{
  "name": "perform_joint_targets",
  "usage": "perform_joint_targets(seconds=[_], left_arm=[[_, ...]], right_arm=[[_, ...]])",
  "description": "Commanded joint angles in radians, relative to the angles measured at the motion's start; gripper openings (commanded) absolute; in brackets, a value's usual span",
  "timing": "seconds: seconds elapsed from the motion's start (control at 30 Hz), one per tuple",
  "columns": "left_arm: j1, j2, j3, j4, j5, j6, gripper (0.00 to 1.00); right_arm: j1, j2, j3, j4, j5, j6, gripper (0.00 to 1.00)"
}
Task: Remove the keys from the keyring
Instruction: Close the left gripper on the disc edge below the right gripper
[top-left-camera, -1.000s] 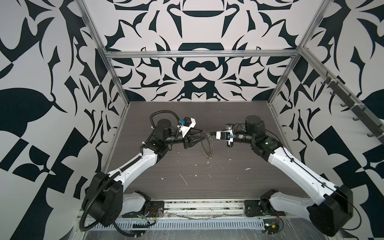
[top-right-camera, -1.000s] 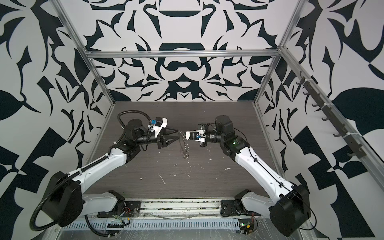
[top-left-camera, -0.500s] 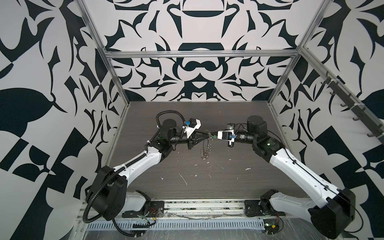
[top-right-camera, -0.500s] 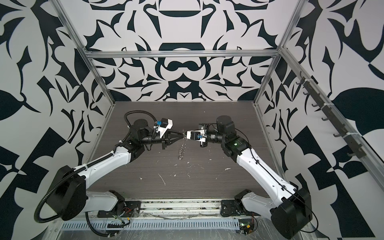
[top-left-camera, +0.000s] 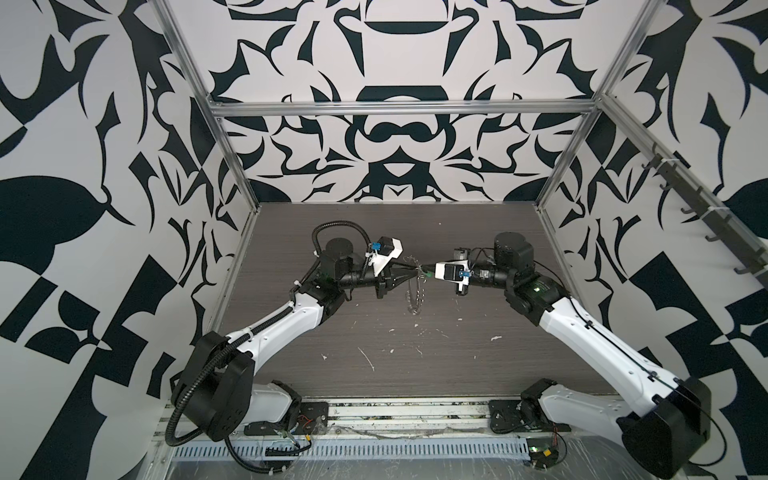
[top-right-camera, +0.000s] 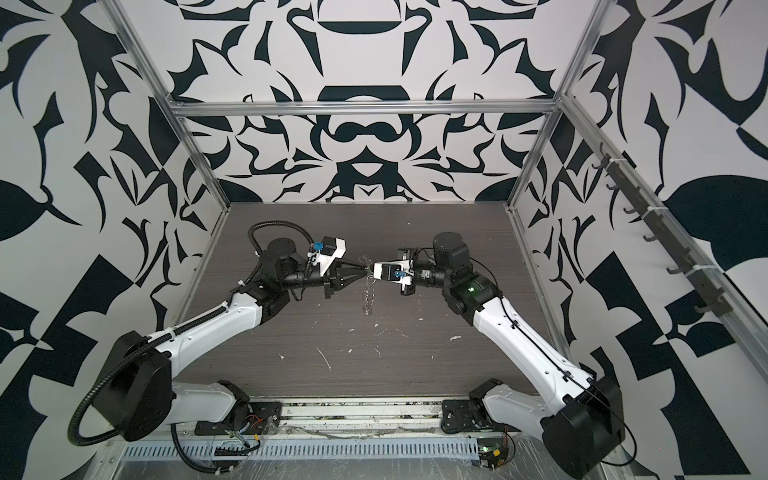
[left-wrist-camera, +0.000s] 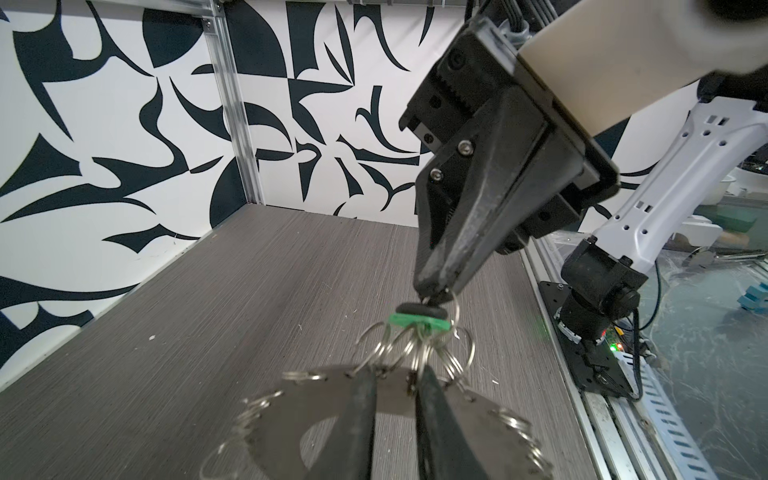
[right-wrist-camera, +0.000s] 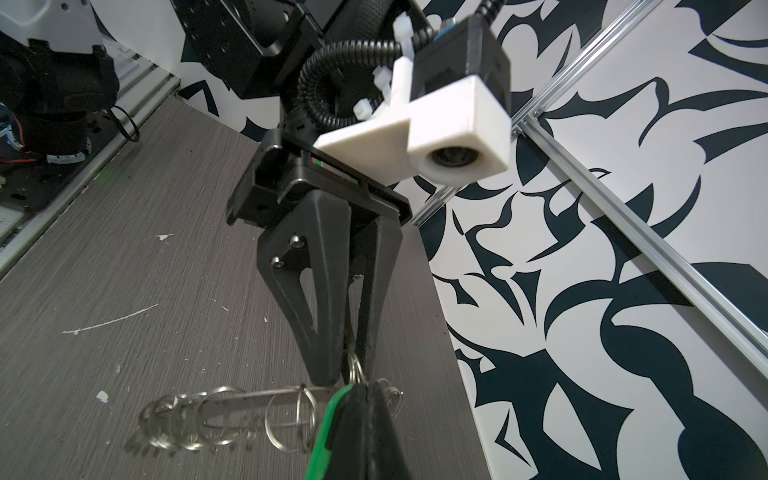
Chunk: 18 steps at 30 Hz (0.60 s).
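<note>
The keyring (top-left-camera: 413, 296) hangs edge-on above the table between the two arms in both top views. It is a flat grey disc (left-wrist-camera: 291, 415) fringed with silver wire loops. My left gripper (left-wrist-camera: 397, 374) reaches in from the left and is part open around one wire loop at the disc's upper rim; that loop sits between its tips (right-wrist-camera: 347, 376). My right gripper (left-wrist-camera: 436, 293) faces it tip to tip and is shut on the black piece of the green key (left-wrist-camera: 419, 322). The green block (right-wrist-camera: 326, 428) lies along the side of my right fingers.
The dark wood-grain table (top-left-camera: 374, 361) carries white scratches and specks near the front. Patterned walls with aluminium posts (top-left-camera: 232, 166) close in the back and both sides. A rail of hooks (top-left-camera: 706, 224) runs along the right wall.
My left gripper has moved right to the keyring and narrowed from open onto a wire loop. The right gripper has held the green key almost still.
</note>
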<state>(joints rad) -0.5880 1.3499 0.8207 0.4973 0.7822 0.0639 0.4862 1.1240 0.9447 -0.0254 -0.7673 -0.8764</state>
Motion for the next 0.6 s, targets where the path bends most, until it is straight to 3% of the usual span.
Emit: perform_joint_targets(seconds=[0.0, 0.13, 0.57], left_arm=[[-0.006, -0.003, 0.038, 0.017, 0.012, 0.004, 0.20], [-0.007, -0.007, 0.038, 0.016, 0.011, 0.004, 0.01], [-0.013, -0.067, 0.127, -0.310, -0.126, 0.238, 0.00]], right_arm=[[0.005, -0.030, 0.003, 0.046, -0.029, 0.019, 0.00], [0.004, -0.035, 0.000, 0.042, -0.023, 0.019, 0.00], [0.002, -0.128, -0.148, 0.006, 0.161, 0.008, 0.00]])
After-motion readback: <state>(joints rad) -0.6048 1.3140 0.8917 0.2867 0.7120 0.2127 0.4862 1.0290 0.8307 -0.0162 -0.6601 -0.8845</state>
